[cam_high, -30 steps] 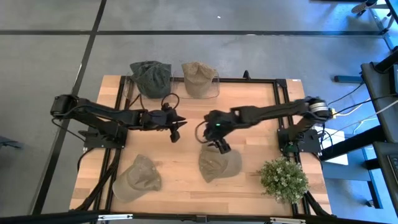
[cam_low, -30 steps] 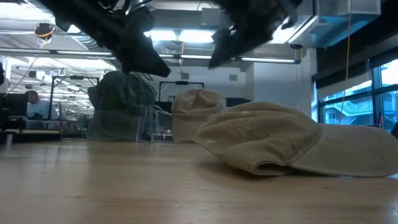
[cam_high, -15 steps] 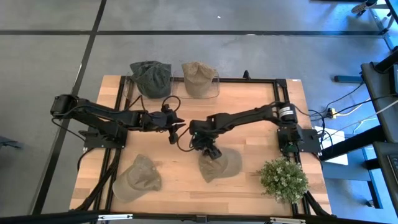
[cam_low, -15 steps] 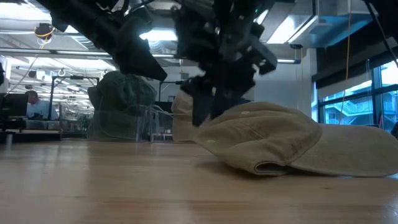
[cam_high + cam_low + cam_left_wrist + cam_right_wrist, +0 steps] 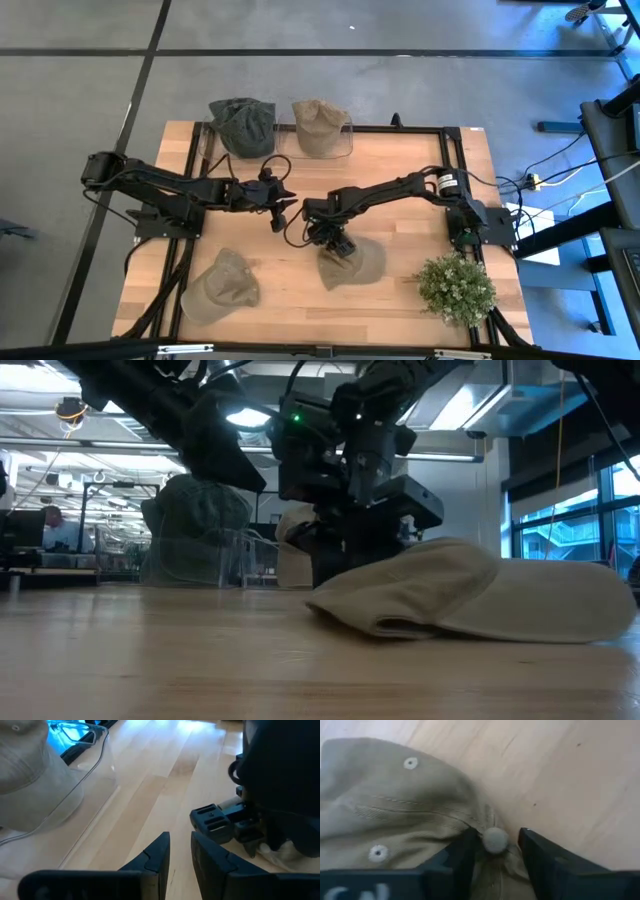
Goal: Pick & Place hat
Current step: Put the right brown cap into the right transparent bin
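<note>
A tan hat (image 5: 355,263) lies on the wooden table near its middle, brim toward the right edge; in the low view the hat (image 5: 480,595) looks flattened. My right gripper (image 5: 335,243) is down on its crown. The fingers stand open on either side of the top button (image 5: 495,840). My left gripper (image 5: 283,208) hangs above the table just left of the middle, with a narrow gap between its fingers (image 5: 181,845) and nothing in it. My right gripper comes from above, slanting steeply down, onto the hat's crown at the top button (image 5: 495,840). One finger (image 5: 462,855) stands on each side of the button, with the cloth around it (image 5: 485,817) puckered. The hat lies on the table, crown pushed low.
A second tan hat (image 5: 222,285) lies at the near left. At the far edge a dark green hat (image 5: 242,125) and a tan one (image 5: 320,127) sit in clear holders. A green plant (image 5: 457,287) stands at the near right.
My right gripper has come down toward the table's left and near edges onto the tan hat, tipping more steeply downward. The hat's crown, rounded and tall before, is now pressed flatter, while the brim stays on the table.
</note>
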